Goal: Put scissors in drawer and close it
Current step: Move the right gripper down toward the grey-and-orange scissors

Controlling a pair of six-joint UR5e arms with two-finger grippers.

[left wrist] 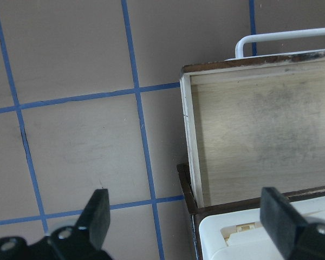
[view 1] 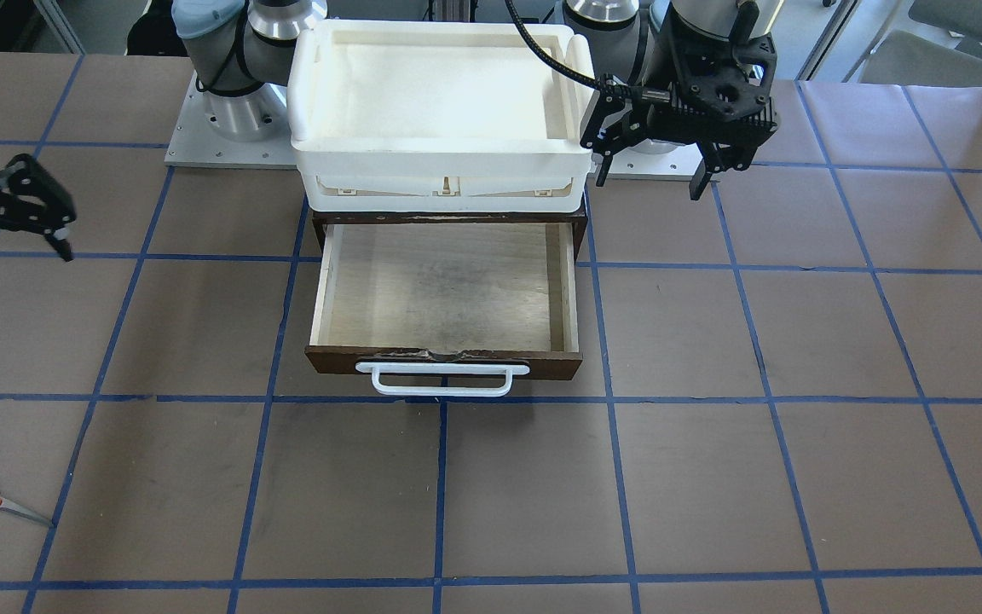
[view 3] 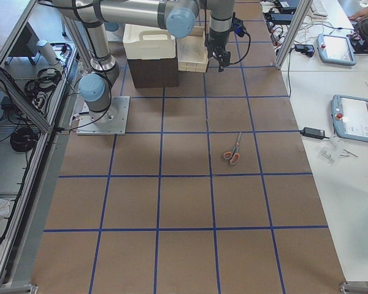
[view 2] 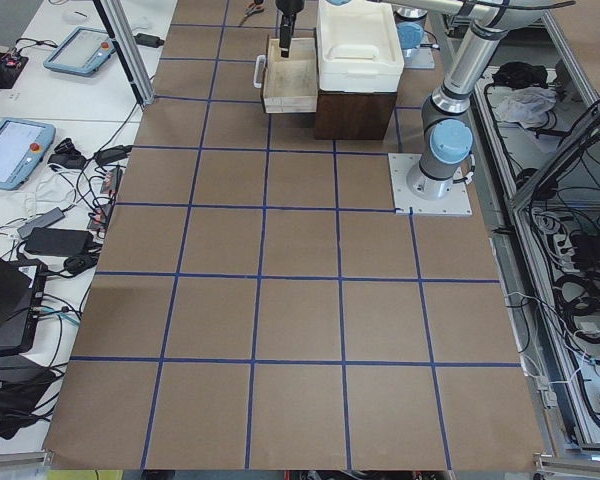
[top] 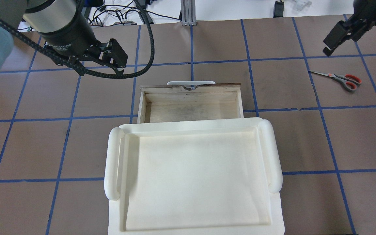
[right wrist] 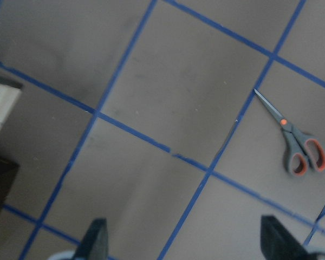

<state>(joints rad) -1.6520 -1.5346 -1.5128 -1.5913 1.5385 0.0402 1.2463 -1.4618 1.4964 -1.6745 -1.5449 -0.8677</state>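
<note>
Brown-papered table [view 1: 713,477], blue tape grid, both grippers spread and holding nothing.
Left gripper [view 1: 649,177] hangs wide apart just beside the pulled-out drawer [view 1: 444,286], touching nothing. Right gripper [right wrist: 184,241] gapes as wide above the table. The scissors [top: 342,78] lie flat near it, blades together, well apart from the drawer.

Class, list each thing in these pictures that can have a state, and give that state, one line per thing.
drawer: pulled open, empty
scissors: blades closed, lying flat, not held
white tray: empty
left gripper: open, holding nothing
right gripper: open, holding nothing
</note>
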